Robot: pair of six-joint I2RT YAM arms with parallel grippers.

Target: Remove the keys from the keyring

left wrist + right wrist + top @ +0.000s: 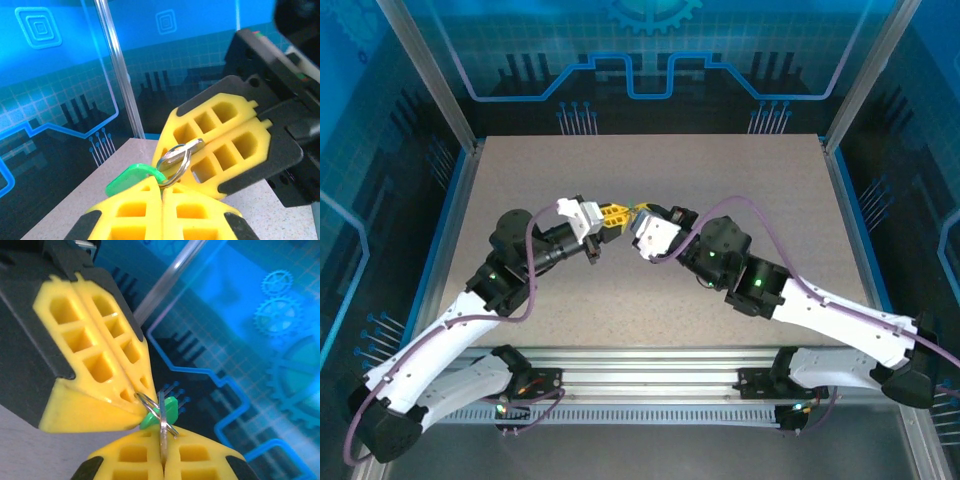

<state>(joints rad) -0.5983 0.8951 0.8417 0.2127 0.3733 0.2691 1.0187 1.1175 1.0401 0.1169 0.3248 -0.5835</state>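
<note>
Table (510, 190): edges well apart from the work, with open surface toward 12, 3 and 9 o'clock.
Left gripper (161, 190): fingers pressed together, pinching keyring (174, 162); green key (129, 180) hangs at 9 o'clock.
Right gripper (162, 439): fingers pressed together on silver key (161, 415), tip-to-tip with left, above table centre.

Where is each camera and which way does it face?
Top external: above and behind the bases, looking down on the speckled beige table; both arms, left gripper and right gripper.
Left wrist: on the left arm, looking past its yellow fingers at the right gripper.
Right wrist: on the right arm, looking past its yellow fingers at the left gripper.
Shared: wrist views both show the silver metal keyring.
</note>
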